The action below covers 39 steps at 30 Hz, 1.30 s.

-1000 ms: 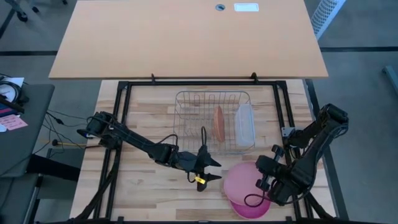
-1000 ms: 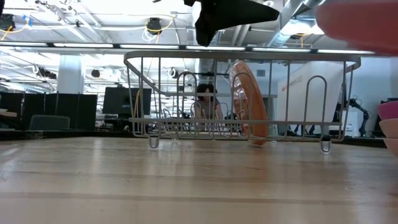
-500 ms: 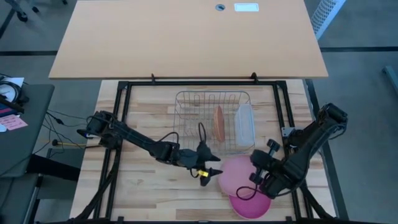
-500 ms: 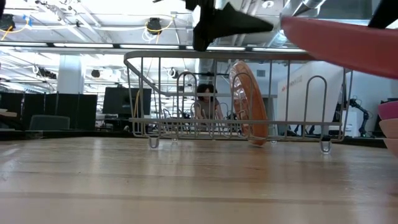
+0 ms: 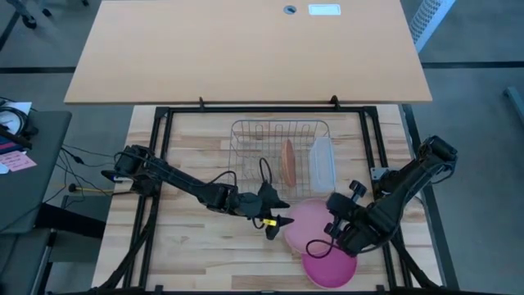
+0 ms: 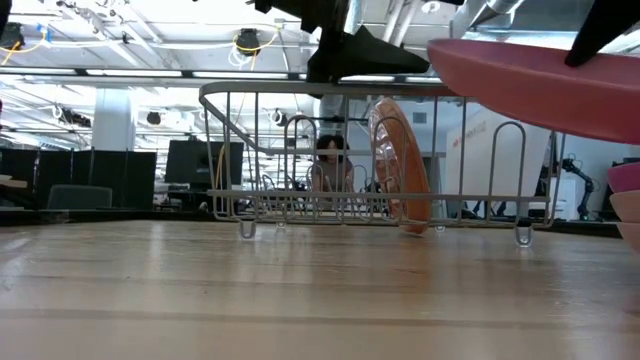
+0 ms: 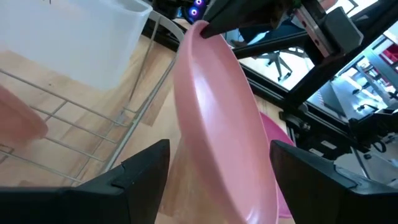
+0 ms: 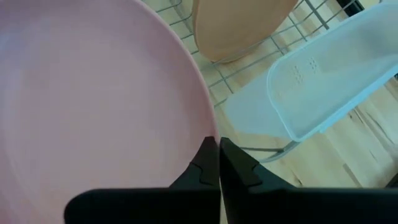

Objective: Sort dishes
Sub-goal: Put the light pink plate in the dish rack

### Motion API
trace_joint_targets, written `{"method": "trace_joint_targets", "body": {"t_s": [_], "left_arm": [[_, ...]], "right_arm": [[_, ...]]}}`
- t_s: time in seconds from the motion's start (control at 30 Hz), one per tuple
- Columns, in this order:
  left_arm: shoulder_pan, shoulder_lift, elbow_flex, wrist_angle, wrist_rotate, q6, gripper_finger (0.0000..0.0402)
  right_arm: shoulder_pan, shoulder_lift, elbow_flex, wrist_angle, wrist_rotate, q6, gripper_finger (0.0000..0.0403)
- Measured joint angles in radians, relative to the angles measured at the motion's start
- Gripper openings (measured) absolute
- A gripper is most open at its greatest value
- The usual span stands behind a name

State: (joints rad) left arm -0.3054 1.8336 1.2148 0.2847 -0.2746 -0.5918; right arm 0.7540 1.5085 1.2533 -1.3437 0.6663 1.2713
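Since the earlier frames the right gripper (image 5: 342,232), pinched on the pale pink plate (image 5: 309,230), had carried it leftward above the table. The plate's free rim lay just at three o'clock of the spread left gripper (image 5: 281,215), the nearer taker.

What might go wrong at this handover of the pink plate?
1. The right gripper pinches only the rim of the round pale pink plastic plate, so it may slip or tilt.
2. The open left gripper straddles the plate's edge; closing off-centre could knock it onto the magenta plate.
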Motion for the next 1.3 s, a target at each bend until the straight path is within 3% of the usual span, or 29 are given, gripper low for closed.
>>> {"method": "trace_joint_targets", "body": {"t_s": [0.2,0.67,0.83,1.03,1.3], "left_arm": [[0.002,0.000,0.000,-0.013,-0.001,0.008,0.0222],[0.008,-0.009,-0.003,-0.016,-0.048,0.098,0.0058],[0.009,-0.016,-0.004,-0.033,-0.064,0.104,0.0022],[0.009,-0.017,-0.004,-0.043,-0.066,0.111,0.0015],[0.010,-0.081,0.000,-0.042,-0.003,0.133,0.0012]], "right_arm": [[-0.012,0.000,0.034,0.024,0.020,-0.030,0.0000],[-0.011,0.000,0.088,0.020,0.046,-0.067,0.0000],[-0.011,-0.002,0.090,0.027,0.046,-0.067,0.0006],[-0.001,0.000,0.099,0.062,0.060,-0.094,0.0053],[0.024,0.001,0.279,0.054,0.072,-0.242,0.0156]]}}
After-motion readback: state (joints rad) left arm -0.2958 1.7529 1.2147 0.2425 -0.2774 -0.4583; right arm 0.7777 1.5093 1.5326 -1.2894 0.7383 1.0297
